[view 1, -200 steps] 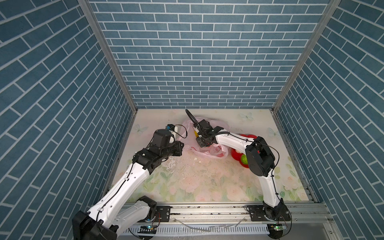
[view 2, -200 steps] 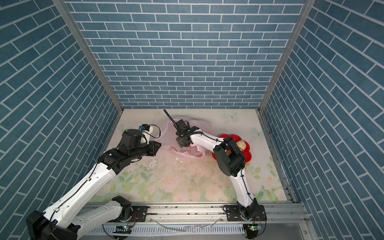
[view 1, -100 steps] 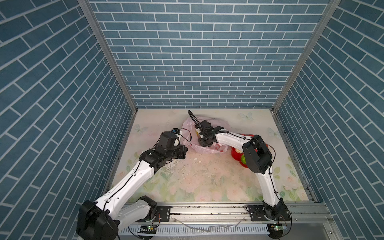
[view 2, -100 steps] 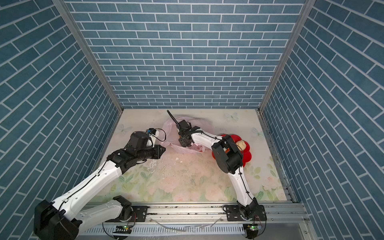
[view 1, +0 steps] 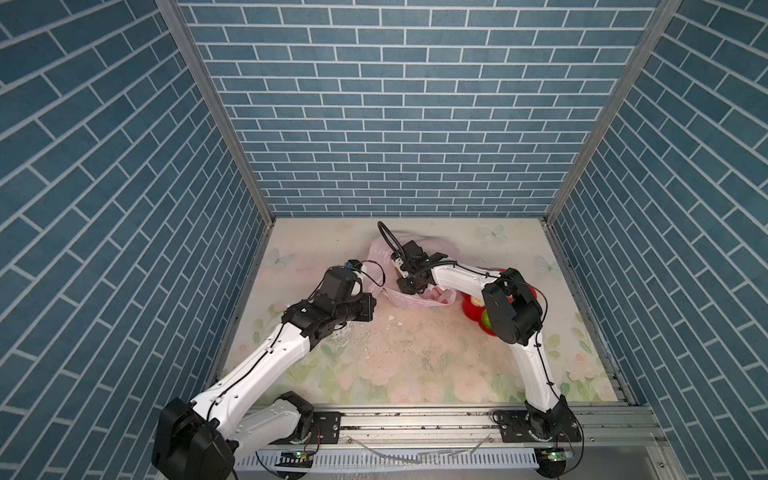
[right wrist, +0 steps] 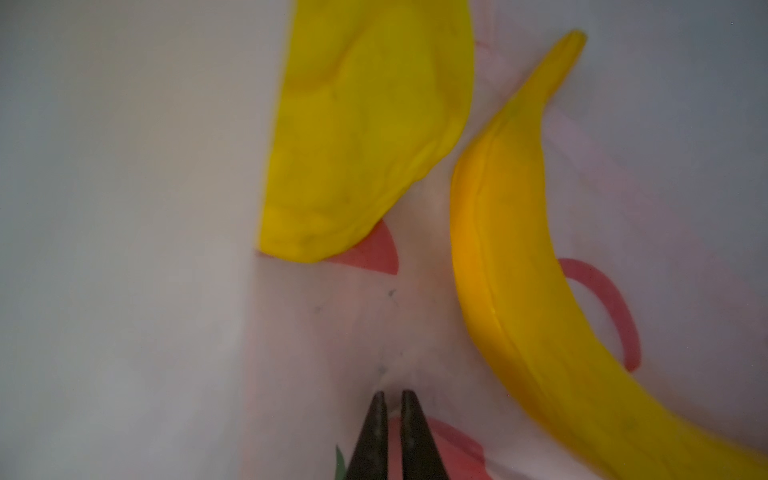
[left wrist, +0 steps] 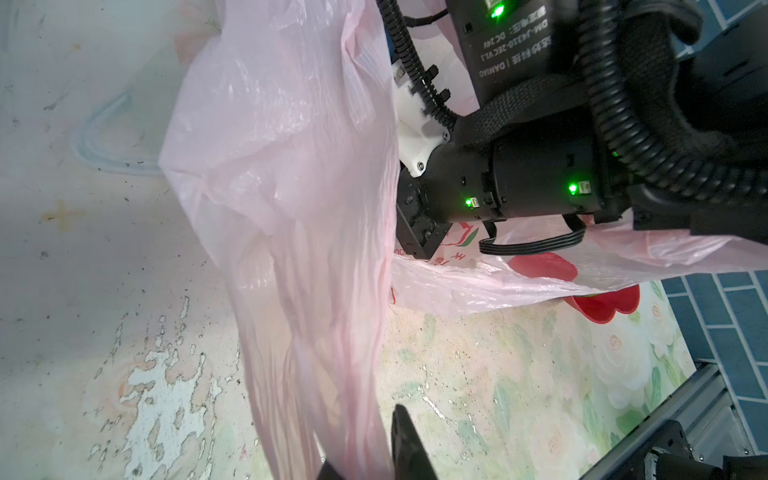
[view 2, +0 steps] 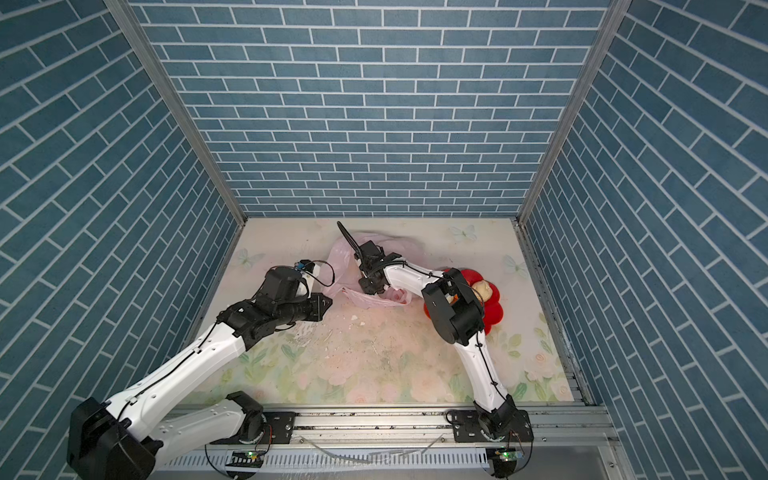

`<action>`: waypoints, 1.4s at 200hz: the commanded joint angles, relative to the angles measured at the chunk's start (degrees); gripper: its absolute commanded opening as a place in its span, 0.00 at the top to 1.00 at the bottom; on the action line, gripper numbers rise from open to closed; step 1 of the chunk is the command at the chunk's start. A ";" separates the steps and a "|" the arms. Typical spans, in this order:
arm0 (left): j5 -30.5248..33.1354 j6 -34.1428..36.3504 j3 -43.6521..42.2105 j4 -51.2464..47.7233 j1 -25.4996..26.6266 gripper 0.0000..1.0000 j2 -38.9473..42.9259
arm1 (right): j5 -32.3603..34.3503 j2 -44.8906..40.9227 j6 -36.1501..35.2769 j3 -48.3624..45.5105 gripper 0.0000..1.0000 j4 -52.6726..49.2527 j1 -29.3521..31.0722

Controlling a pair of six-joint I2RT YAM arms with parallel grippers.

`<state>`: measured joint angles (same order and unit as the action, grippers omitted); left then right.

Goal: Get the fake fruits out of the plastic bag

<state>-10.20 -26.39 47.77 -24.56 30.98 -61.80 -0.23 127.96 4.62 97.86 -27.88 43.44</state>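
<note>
The pale-pink plastic bag (view 1: pixel 415 298) (view 2: pixel 345 258) lies at the back middle of the table. My left gripper (view 1: pixel 375 294) (view 2: pixel 328 302) (left wrist: pixel 365 455) is shut on a stretched strip of the bag (left wrist: pixel 291 208) at its left side. My right gripper (right wrist: pixel 390 400) reaches inside the bag, so its tips are hidden in both top views. Its jaws are shut, with a small pucker of the bag's film pinched at the tips. Inside lie a yellow banana (right wrist: pixel 519 291), just beside the tips, and a lumpy yellow piece (right wrist: pixel 365 124) farther in.
A red flower-shaped plate (view 1: pixel 471 309) (view 2: pixel 492 308) (left wrist: pixel 602 305) sits right of the bag, half behind my right arm's elbow. It holds a green ball (view 1: pixel 485 319) and a beige lumpy piece (view 2: pixel 482 287). Blue brick walls enclose the table on three sides. A metal rail runs along the front.
My right gripper's jaws have closed inside the bag. My left arm has shifted right, toward the bag, still holding the pink strip.
</note>
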 commanded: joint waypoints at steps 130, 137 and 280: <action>8.80 -2.88 -5.34 -2.09 1.99 0.84 5.33 | 3.34 -16.60 -0.45 -10.85 1.00 3.75 4.40; 8.74 -3.03 -5.48 -2.60 2.23 0.84 6.07 | 4.14 -16.14 -0.84 -10.45 0.97 3.39 4.39; 5.20 -3.97 -9.47 -13.79 3.07 0.85 17.23 | 14.01 0.49 -11.49 4.10 0.42 6.12 3.46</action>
<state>-4.16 -30.61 37.82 -35.27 33.76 -45.21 11.64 126.76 -3.99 98.10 -21.80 47.53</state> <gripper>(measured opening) 0.150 0.573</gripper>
